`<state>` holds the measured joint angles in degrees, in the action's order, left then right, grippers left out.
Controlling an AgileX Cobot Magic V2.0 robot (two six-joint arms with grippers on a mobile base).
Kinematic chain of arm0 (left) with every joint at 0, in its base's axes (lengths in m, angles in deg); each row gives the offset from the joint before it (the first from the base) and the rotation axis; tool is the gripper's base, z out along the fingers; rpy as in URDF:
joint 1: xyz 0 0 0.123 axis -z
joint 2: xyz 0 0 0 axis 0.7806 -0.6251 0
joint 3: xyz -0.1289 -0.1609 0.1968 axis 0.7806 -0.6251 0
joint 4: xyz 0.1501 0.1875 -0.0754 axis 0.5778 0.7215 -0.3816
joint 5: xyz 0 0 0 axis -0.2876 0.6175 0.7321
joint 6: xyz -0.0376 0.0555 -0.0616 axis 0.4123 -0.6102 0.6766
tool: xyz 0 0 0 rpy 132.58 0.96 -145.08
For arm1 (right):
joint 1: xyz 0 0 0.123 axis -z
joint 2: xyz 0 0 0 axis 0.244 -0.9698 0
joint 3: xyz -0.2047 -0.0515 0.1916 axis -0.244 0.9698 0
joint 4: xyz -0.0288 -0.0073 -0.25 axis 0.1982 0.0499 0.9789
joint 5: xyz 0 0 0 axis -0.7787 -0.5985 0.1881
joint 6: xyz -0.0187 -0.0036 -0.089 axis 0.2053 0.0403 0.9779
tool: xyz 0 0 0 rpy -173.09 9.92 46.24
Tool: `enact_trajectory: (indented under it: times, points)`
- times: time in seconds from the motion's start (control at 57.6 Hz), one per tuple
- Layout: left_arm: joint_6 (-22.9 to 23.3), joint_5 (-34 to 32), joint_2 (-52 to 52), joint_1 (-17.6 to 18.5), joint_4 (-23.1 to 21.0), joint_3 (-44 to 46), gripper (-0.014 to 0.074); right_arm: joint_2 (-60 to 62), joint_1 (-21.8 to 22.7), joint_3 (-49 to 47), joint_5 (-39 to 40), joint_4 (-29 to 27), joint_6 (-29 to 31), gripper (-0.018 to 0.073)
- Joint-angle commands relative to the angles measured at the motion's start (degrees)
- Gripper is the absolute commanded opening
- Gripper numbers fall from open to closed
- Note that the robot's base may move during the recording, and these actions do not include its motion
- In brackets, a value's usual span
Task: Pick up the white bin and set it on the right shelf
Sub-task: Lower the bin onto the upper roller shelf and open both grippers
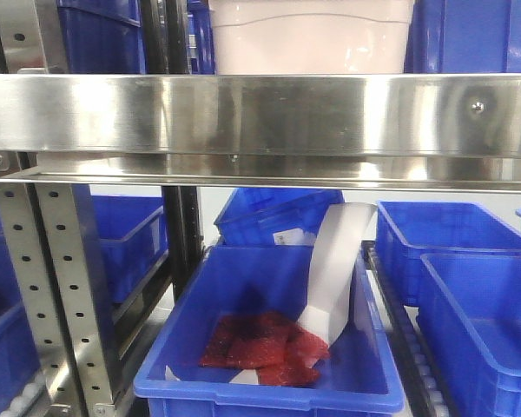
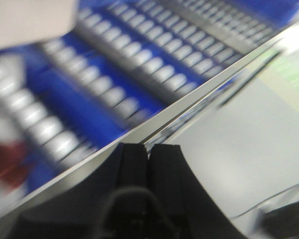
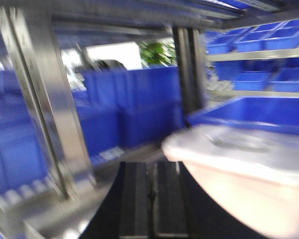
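No legible writing on white bin (image 1: 311, 39)

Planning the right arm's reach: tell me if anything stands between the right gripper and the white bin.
Nothing visible does. In the blurred right wrist view the right gripper, fingers together, sits just left of the white bin, with no object between them. Whether they touch cannot be told.
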<state>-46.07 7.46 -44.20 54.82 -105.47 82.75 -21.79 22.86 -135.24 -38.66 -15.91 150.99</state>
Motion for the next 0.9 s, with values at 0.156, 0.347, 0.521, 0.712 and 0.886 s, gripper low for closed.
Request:
enact_trajectory:
  times: [0.156, 0.347, 0.521, 0.712, 0.886]
  points:
    - [13.60, -5.64, 11.25, -0.16, 26.69, -2.81, -0.0120, 15.42, 0.11, 12.85, 10.57, 19.19, -8.89, 0.0069]
    - [14.94, -17.06, 21.13, -0.16, 33.12, -17.13, -0.0120, 27.47, 0.11, 25.69, 18.29, 23.86, -16.34, 0.0069]
    - [14.56, -32.44, 34.16, -0.16, 33.12, -36.08, -0.0120, 38.78, 0.11, 35.14, 22.74, 23.86, -18.28, 0.0069]
    - [14.47, -46.00, 48.84, -0.16, 32.86, -54.10, -0.0120, 47.90, 0.11, 39.14, 22.49, 23.86, -18.28, 0.0069]
    - [14.47, -52.73, 60.62, -0.16, 31.09, -63.84, -0.0119, 50.22, 0.11, 39.26, 23.08, 23.86, -18.28, 0.0069]
